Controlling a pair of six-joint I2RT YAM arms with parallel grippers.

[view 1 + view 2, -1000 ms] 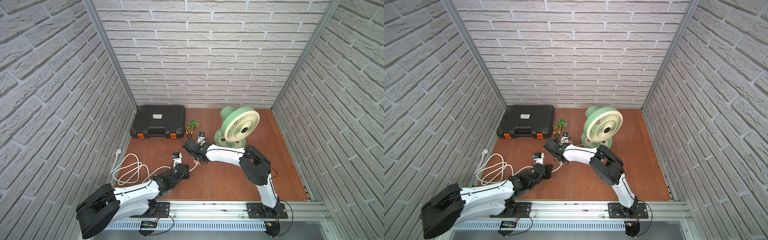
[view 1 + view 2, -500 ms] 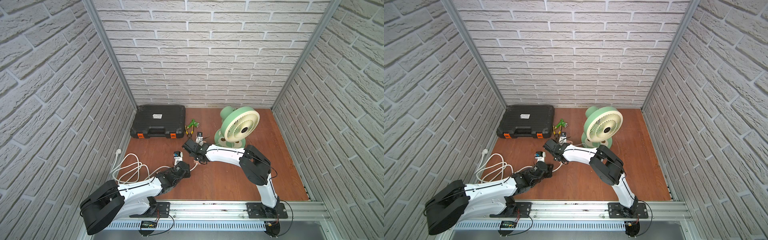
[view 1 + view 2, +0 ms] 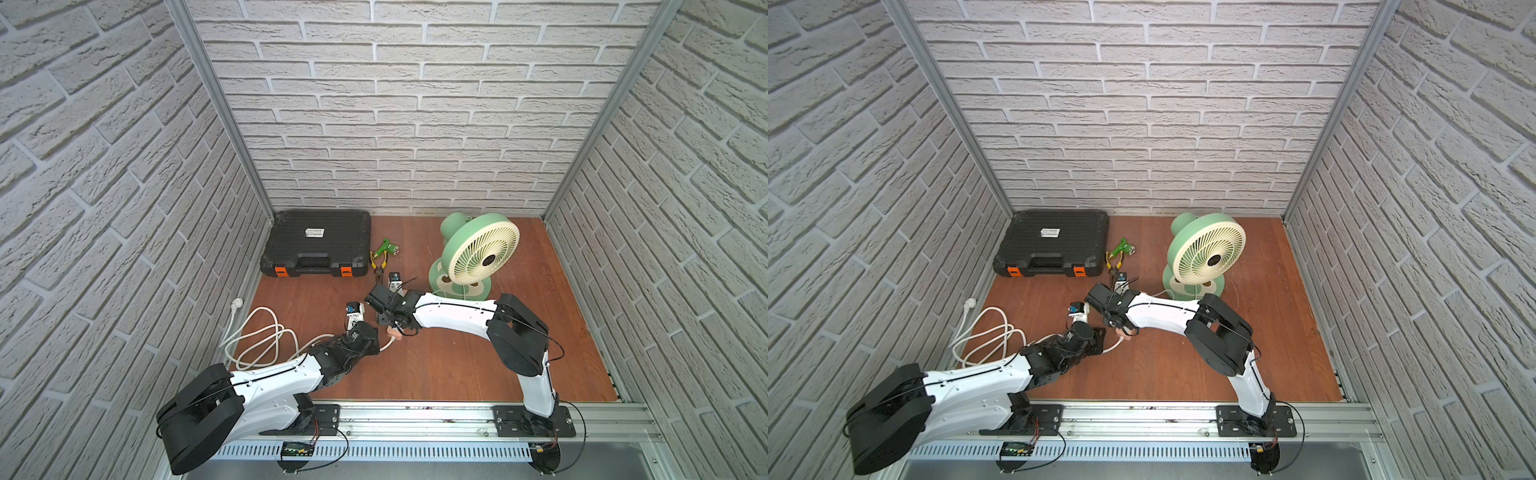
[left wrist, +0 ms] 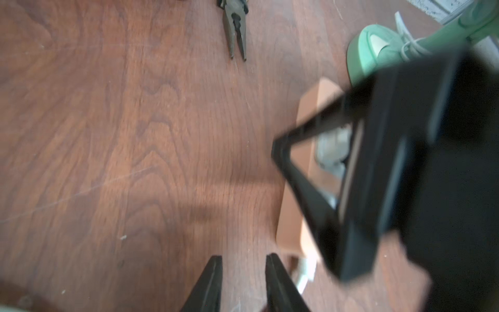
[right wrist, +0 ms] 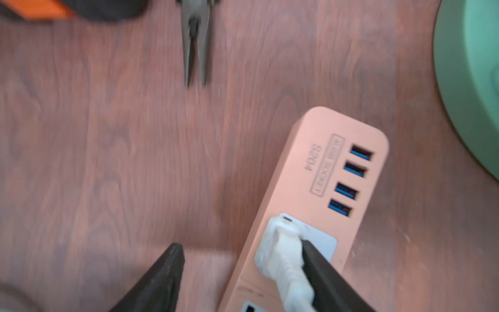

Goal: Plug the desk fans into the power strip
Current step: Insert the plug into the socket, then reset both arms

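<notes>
In both top views the desk fan [image 3: 478,257] stands upright toward the back right of the wooden surface [image 3: 457,365], with the fan base [image 3: 457,286] just behind the right arm. The power strip [image 3: 395,333] lies near the middle of the surface, mostly hidden under the right fingers [image 3: 381,319]. Only 1 peach end shows, and its thick white cable [image 3: 262,336] runs off to a loose coil by the left wall. The left fingers [image 3: 1098,334] sit low beside that end. A black toolcase [image 3: 318,243] lies at the back left, with pliers [image 3: 379,262] and a small green tool [image 3: 388,248] just beside it.

The left wrist view is blurred. The left fingers [image 4: 213,283] stand a narrow gap apart with nothing between them, over bare wood just beside the power strip [image 4: 291,216]. The black right fingers [image 4: 307,194] reach over the strip. The pliers [image 4: 237,35] and the fan base [image 4: 372,54] lie beyond.

In the right wrist view the right fingers [image 5: 324,270] are spread wide. 1 touches the side of the small white plug [image 5: 280,254], and the other hangs over bare wood, apart from the strip. The plug sits in a white socket face of the power strip [image 5: 294,183], next to 4 blue USB ports [image 5: 355,170]. The fan base [image 5: 472,81] is near the strip's USB end, and the pliers [image 5: 194,40] lie farther off.
</notes>
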